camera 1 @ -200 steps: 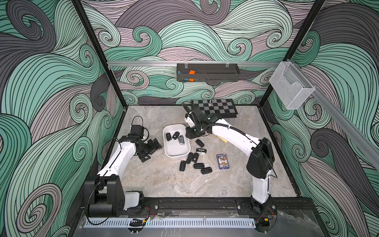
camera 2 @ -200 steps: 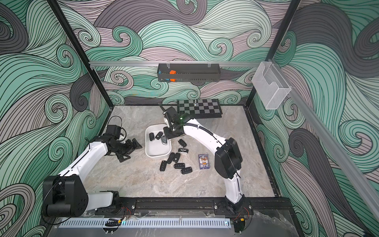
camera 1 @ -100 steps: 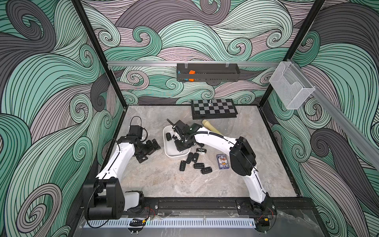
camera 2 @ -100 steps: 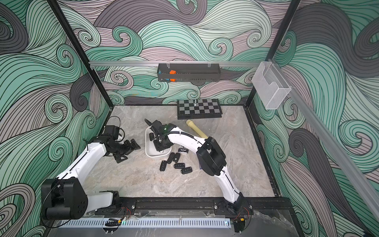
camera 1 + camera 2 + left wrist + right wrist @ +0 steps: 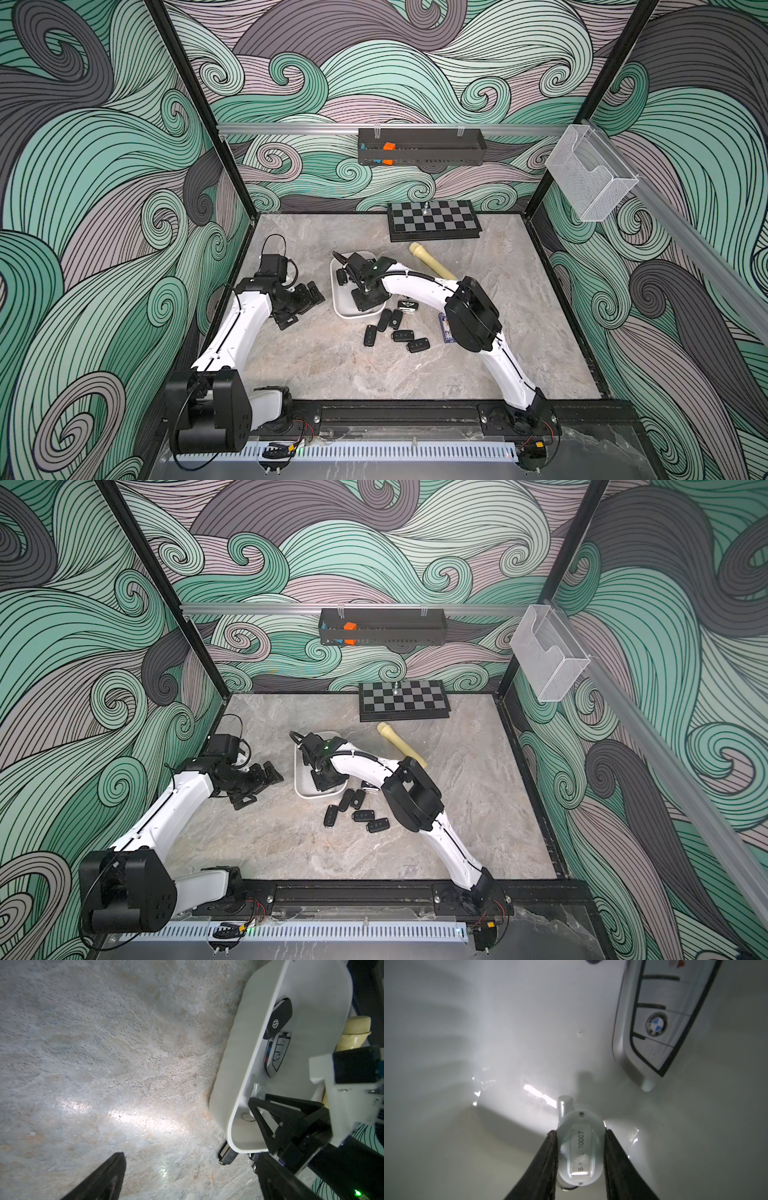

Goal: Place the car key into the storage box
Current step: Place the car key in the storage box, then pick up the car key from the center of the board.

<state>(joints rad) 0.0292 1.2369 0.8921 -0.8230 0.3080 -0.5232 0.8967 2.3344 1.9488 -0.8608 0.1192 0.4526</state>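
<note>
The storage box [image 5: 344, 306] [image 5: 304, 789] is a shallow white bin at mid-table. My right gripper [image 5: 368, 297] [image 5: 324, 781] [image 5: 579, 1134] reaches down inside it, shut on a silver-white car key [image 5: 580, 1147] [image 5: 256, 1089] held close over the box floor [image 5: 508, 1043]. A silver BMW key [image 5: 660, 1016] [image 5: 276, 1053] and a black VW key [image 5: 279, 1018] lie in the box [image 5: 234, 1064]. My left gripper [image 5: 302, 308] [image 5: 259, 787] [image 5: 190, 1159] stands open over bare table just left of the box, holding nothing.
Several black car keys [image 5: 384, 320] lie scattered on the table by the box's near end, with a card deck [image 5: 444, 332] to their right. A cream microphone [image 5: 430, 262] and a chessboard [image 5: 434, 220] lie behind. A black tray [image 5: 419, 151] and clear mesh holder [image 5: 590, 178] hang on the walls.
My right arm has swung from the box's right edge, folded back and lowered its gripper with the key into the box's near end. The left gripper has opened slightly wider.
</note>
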